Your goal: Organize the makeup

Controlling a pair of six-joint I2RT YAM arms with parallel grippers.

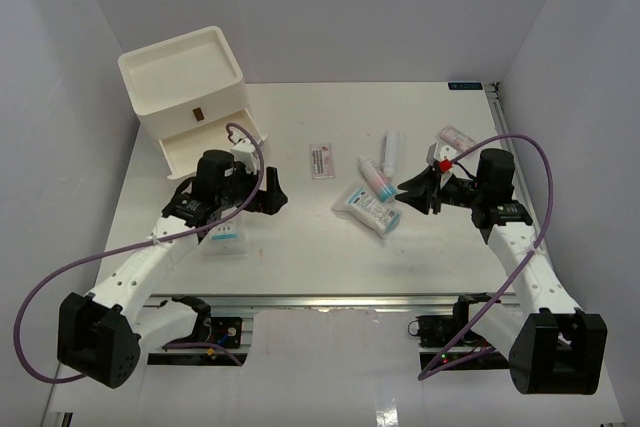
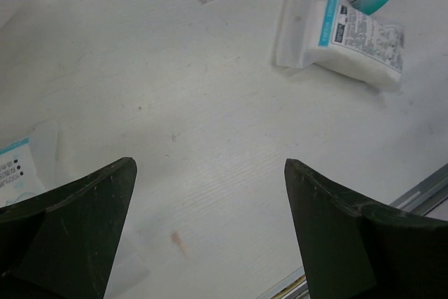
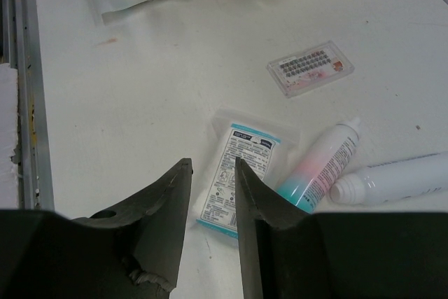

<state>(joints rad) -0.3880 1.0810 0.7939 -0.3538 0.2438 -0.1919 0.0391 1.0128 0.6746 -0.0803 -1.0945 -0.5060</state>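
Sachet pack (image 3: 248,141) lies beside pink-teal tube (image 3: 322,166), right pincer (image 3: 212,166) narrowly parted nearby

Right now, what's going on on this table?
Two robot arms are sorting makeup, and neither holds anything. The left gripper is wide open over bare table, with a sachet beside it. The right gripper, jaws only slightly apart, hovers by a second sachet, a pink-teal tube and a white tube. The white drawer box stands back left, drawer pulled out.

Glossy plastic sachet pack (image 3: 238,173), smooth pink-teal tube (image 3: 323,167), matt white table (image 3: 154,89).
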